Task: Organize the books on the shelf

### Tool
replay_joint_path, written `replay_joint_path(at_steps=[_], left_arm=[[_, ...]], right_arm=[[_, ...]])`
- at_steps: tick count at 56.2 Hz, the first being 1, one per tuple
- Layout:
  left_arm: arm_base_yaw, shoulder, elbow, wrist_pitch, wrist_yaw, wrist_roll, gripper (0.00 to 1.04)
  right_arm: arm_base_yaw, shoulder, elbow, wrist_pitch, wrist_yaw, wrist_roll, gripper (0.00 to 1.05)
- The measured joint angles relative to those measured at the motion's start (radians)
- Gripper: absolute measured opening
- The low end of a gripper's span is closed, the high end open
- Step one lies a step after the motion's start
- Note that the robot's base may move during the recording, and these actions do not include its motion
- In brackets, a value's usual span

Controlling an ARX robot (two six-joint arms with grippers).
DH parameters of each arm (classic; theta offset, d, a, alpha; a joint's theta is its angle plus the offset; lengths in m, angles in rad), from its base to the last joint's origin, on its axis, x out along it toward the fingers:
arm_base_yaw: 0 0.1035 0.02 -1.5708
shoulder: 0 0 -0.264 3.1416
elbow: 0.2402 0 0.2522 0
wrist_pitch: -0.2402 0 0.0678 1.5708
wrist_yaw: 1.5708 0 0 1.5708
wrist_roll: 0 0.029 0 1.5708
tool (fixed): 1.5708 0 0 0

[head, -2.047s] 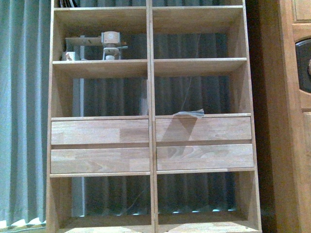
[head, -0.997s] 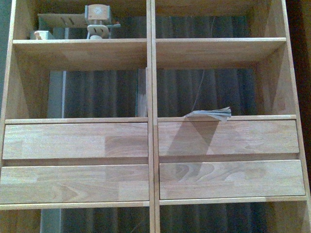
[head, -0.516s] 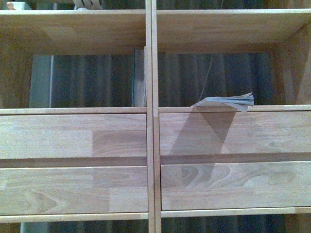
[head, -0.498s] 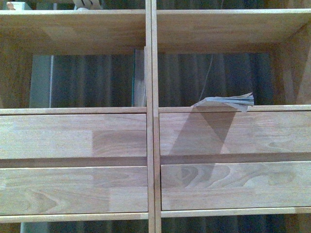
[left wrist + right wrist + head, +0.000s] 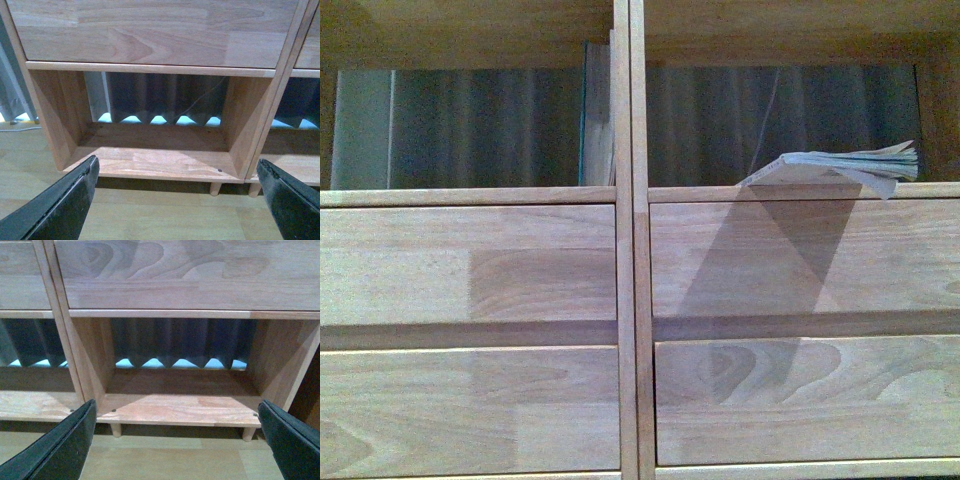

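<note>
Nearby: pleated curtain shows behind the shelf on both sides of its central divider; peg legs stand on wood floor.
Task items: floppy softcover lies flat right of the divider, above the drawers; a slim teal-edged book stands upright against the divider's left face.
Left gripper: low, left of the divider, jaws wide, empty.
Right gripper: low, right of the divider, jaws wide, empty.

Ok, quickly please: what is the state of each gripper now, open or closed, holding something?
Left gripper: open, jaws wide apart, holding nothing.
Right gripper: open, jaws wide apart, holding nothing.
</note>
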Motion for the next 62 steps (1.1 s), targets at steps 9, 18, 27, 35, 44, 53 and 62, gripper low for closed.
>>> replay_joint_path(at_steps=[9,18,27,35,44,53,62], left_arm=[[0.000,0.000,0.000,0.000,0.000,0.000,0.97],[0.000,0.000,0.000,0.000,0.000,0.000,0.97],[0.000,0.000,0.000,0.000,0.000,0.000,0.97],[0.000,0.000,0.000,0.000,0.000,0.000,0.97],[0.000,0.000,0.000,0.000,0.000,0.000,0.97],[0.000,0.000,0.000,0.000,0.000,0.000,0.97],[0.000,0.000,0.000,0.000,0.000,0.000,0.97]], right_arm=[[0.000,0.000,0.000,0.000,0.000,0.000,0.98],[0.000,0.000,0.000,0.000,0.000,0.000,0.98],[0.000,0.000,0.000,0.000,0.000,0.000,0.98],[0.000,0.000,0.000,0.000,0.000,0.000,0.98],[0.000,0.000,0.000,0.000,0.000,0.000,0.98],[0.000,0.000,0.000,0.000,0.000,0.000,0.98],[0.000,0.000,0.000,0.000,0.000,0.000,0.98]])
